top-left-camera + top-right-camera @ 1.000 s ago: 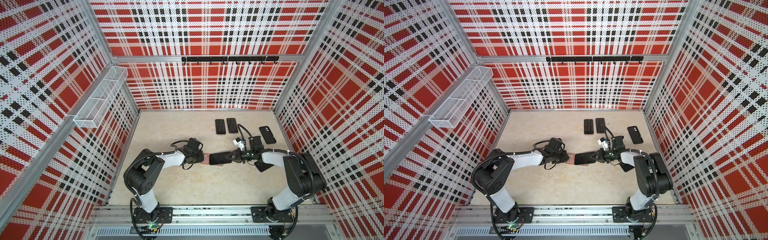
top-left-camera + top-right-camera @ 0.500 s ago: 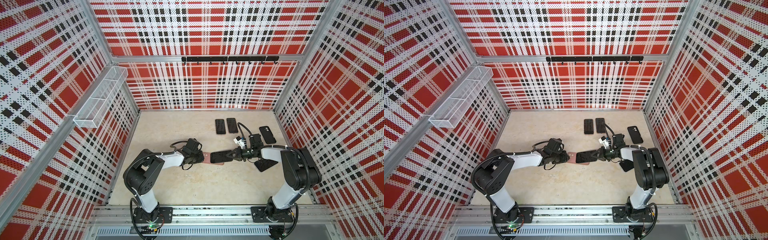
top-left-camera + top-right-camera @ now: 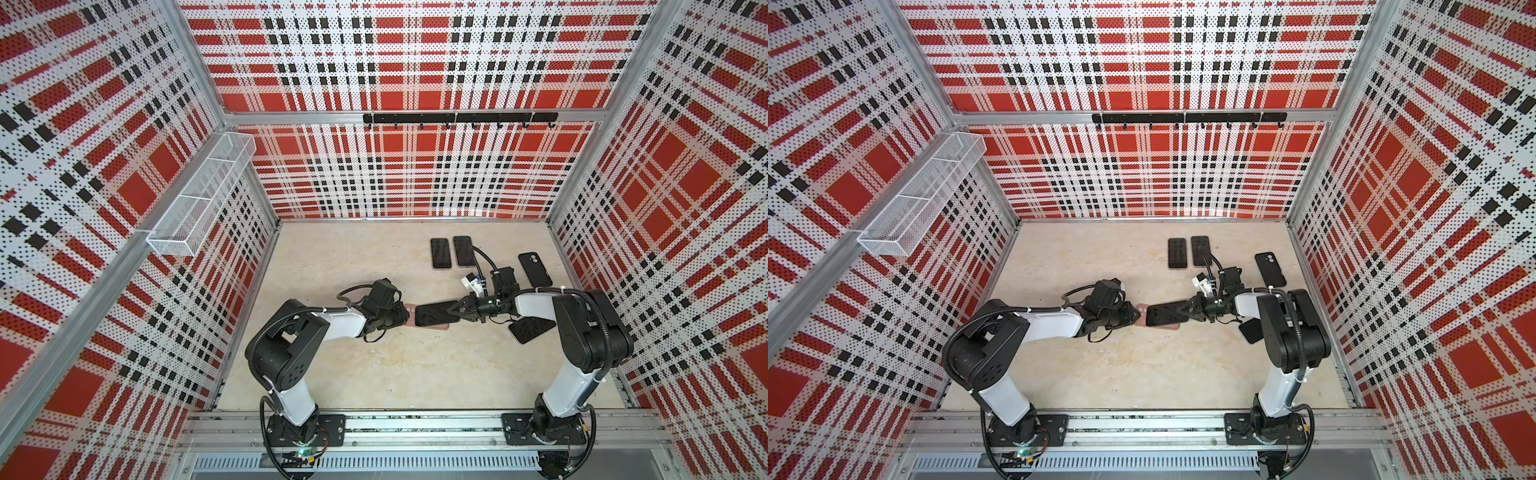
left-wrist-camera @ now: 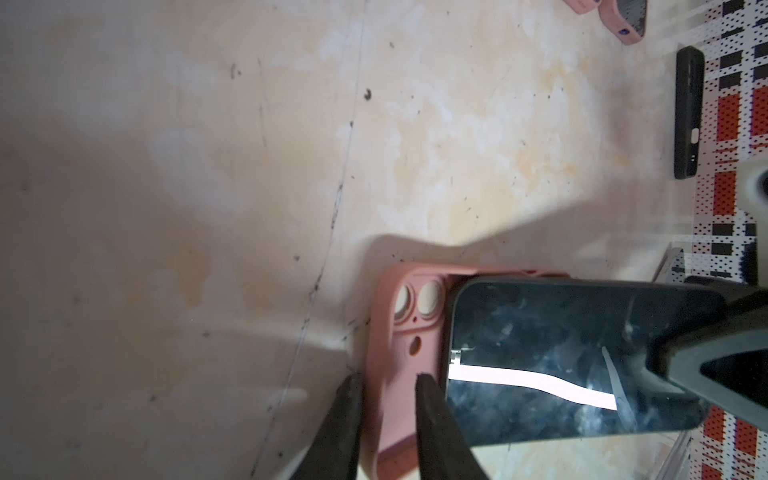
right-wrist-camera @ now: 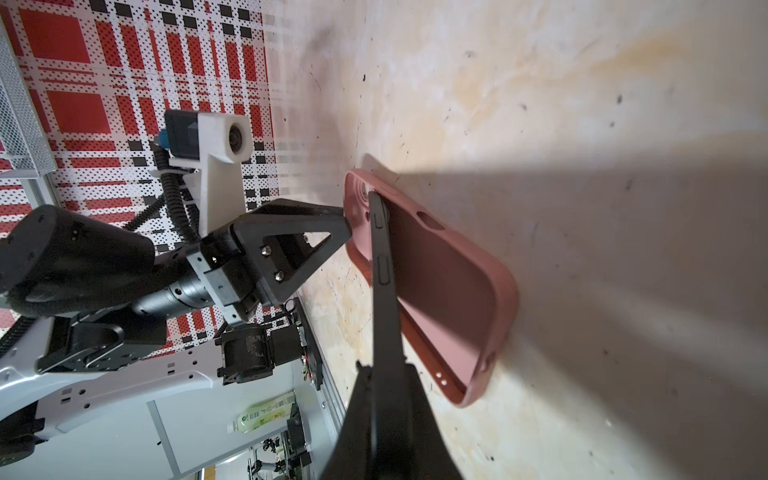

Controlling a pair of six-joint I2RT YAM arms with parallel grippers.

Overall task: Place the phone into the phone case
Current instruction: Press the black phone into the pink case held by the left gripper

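In a top view, my left tool (image 3: pixel 405 318) is part open around the 9 o'clock end wall of the pink phone case (image 3: pixel 436 327), which lies open-side up near the middle of the desk (image 3: pixel 395 374). My right tool (image 3: pixel 452 309), reaching in from 3 o'clock, is clamped on the phone (image 3: pixel 434 313). The phone is held screen-up and tilted over the case, its leading end down by the camera cut-outs.

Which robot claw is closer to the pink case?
Left. The left gripper is part open at the camera end of the pink case. The right gripper holds the phone tilted over it, not touching the case itself.
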